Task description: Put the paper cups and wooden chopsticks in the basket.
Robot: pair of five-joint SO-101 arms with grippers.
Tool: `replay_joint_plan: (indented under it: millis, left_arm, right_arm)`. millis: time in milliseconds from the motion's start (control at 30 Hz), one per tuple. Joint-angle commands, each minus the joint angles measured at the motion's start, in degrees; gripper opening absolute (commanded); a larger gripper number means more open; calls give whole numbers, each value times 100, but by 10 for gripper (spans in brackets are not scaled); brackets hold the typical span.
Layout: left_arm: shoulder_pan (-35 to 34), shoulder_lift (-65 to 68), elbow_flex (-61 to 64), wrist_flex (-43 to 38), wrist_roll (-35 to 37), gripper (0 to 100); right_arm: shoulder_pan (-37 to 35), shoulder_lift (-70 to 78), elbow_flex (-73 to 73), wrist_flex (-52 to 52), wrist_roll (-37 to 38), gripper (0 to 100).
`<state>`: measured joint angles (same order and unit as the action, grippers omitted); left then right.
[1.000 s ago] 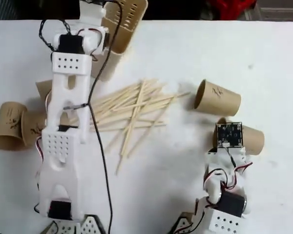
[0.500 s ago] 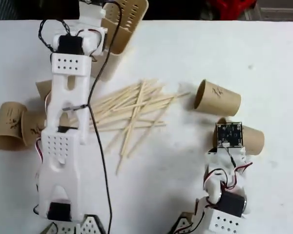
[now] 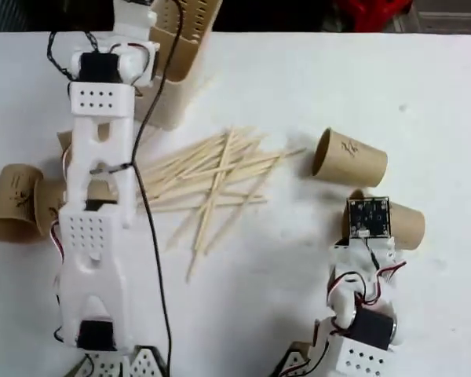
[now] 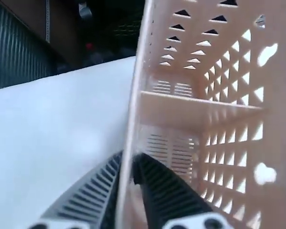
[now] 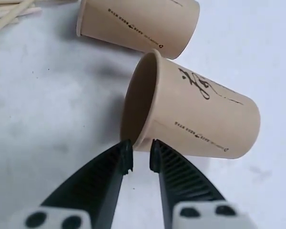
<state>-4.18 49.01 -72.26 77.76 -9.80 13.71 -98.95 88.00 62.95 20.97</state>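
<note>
A pile of wooden chopsticks (image 3: 212, 177) lies mid-table. The tan slotted basket (image 3: 184, 39) stands tilted at the far edge. In the left wrist view its wall (image 4: 205, 119) sits between the jaws of my left gripper (image 4: 128, 164), which is shut on it. One paper cup (image 3: 349, 157) lies on its side to the right of the chopsticks. Just nearer lies a second cup (image 5: 195, 119), with my right gripper (image 5: 140, 155) just by its rim. Two more cups (image 3: 12, 200) lie at the left edge, beside the left arm (image 3: 98, 236).
The left arm stretches from the near edge to the far edge and covers part of a cup (image 3: 67, 141) on the left. The right arm's base (image 3: 361, 330) sits at the near right. Bare white table (image 3: 298, 78) spreads at the far right and in the near middle.
The left arm has swung a little to the left, taking the basket with it. The right arm and the cup by it have not moved.
</note>
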Motion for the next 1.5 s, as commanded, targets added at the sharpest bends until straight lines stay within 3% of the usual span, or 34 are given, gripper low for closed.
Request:
replay_joint_plan:
  millis: [0, 700, 900, 1467]
  left_arm:
    - [-207, -242, -53, -264, -88, 20]
    - [-268, -180, -466, -668, 158, 20]
    - [-180, -180, 571, -870, 176, 20]
    - [1297, -242, 70, 1319, 554, 20]
  right_arm:
    - [-31, -22, -44, -119, 97, 79]
    - [-31, -22, -44, -119, 97, 79]
    - [-31, -22, -44, -119, 97, 79]
    - [-31, -22, -44, -119, 97, 80]
